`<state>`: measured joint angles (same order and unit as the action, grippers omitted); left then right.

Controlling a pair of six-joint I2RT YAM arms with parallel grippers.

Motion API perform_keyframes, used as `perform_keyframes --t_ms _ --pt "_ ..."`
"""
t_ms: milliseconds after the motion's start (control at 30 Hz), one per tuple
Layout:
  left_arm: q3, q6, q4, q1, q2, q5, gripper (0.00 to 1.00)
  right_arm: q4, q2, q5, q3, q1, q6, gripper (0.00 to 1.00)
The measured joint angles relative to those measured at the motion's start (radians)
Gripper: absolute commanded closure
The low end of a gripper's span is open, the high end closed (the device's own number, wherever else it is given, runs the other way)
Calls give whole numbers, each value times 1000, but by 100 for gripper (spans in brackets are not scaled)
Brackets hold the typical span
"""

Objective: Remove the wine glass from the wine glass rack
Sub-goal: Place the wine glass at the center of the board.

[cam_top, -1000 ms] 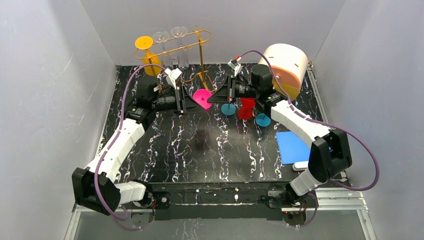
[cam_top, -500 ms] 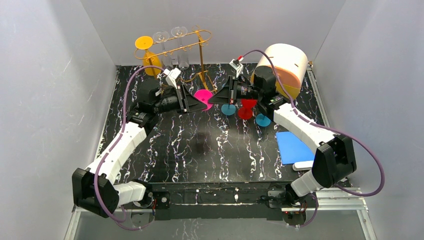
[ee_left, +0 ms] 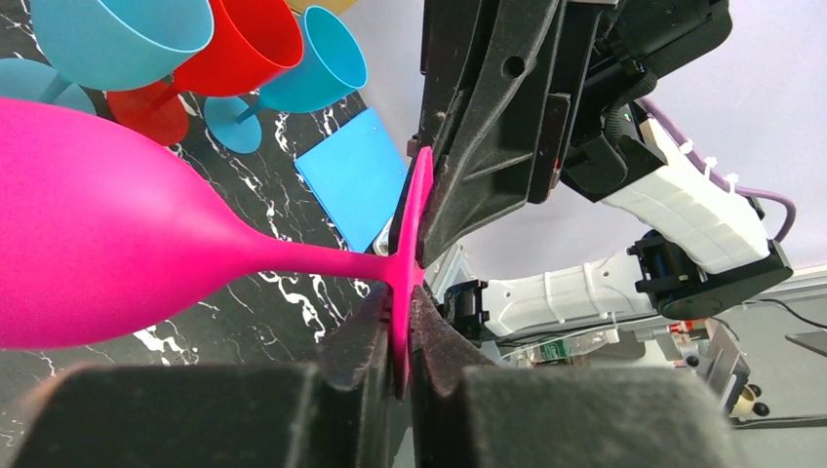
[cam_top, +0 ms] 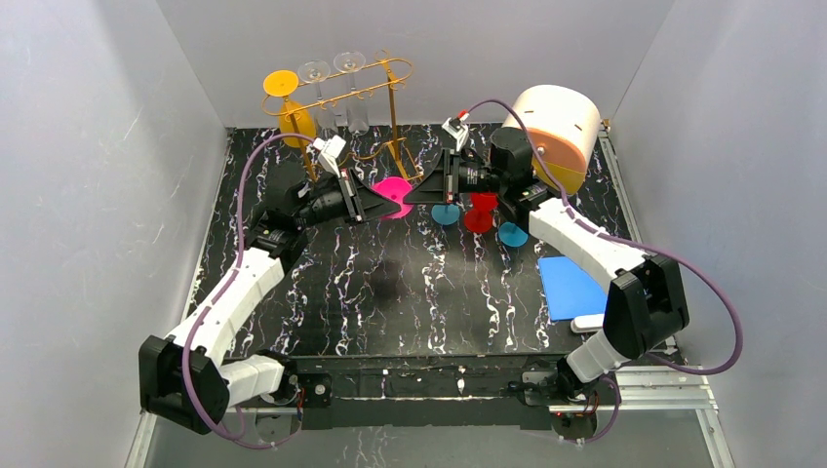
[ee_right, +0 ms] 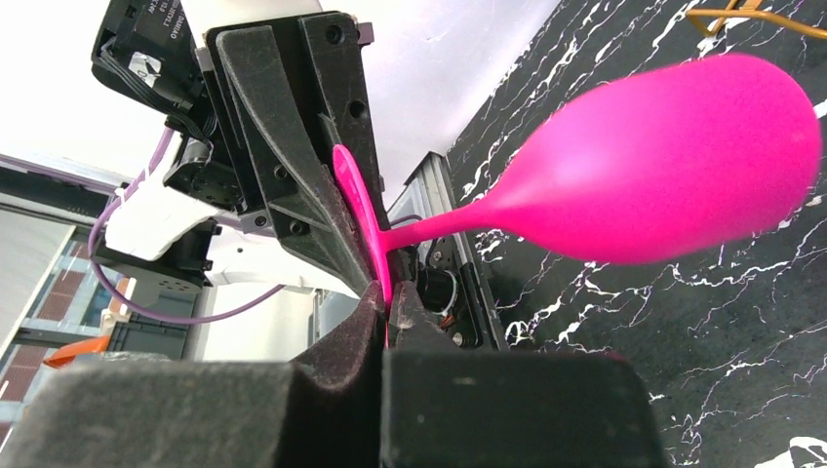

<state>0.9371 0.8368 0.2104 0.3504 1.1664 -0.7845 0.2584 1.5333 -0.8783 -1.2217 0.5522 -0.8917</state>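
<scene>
The pink wine glass [cam_top: 394,187] hangs upside down in the air between both arms, off the gold wine glass rack [cam_top: 363,90]. Its bowl [ee_left: 88,234] points down to the table. The thin round foot [ee_left: 418,210] is pinched from opposite edges. My left gripper [ee_left: 405,327] is shut on the foot's rim, and my right gripper [ee_right: 387,292] is shut on the same foot [ee_right: 353,200] from the other side. In the top view the left gripper [cam_top: 387,203] and right gripper [cam_top: 411,195] meet tip to tip in front of the rack.
On the rack hang a yellow glass [cam_top: 282,84] and two clear glasses [cam_top: 332,68]. Teal and red glasses [cam_top: 478,211] stand on the table behind the right gripper. A blue pad [cam_top: 569,286] lies at right, with a round beige container [cam_top: 556,122] behind it.
My left gripper has moved in and shut on the pink glass's foot. The right gripper kept its grip and barely moved.
</scene>
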Motion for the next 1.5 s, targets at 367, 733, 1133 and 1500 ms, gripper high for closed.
perform_keyframes --t_ms 367,733,1133,1500 --pt "11 -45 -57 -3 -6 -67 81 -28 7 -5 -7 5 -36 99" --pt "21 -78 -100 -3 -7 -63 44 -50 6 -1 -13 3 -25 98" --pt "21 -80 -113 -2 -13 -14 65 -50 4 11 -13 -2 -36 99" --pt "-58 94 92 -2 -15 14 100 6 4 3 3 -2 -58 97"
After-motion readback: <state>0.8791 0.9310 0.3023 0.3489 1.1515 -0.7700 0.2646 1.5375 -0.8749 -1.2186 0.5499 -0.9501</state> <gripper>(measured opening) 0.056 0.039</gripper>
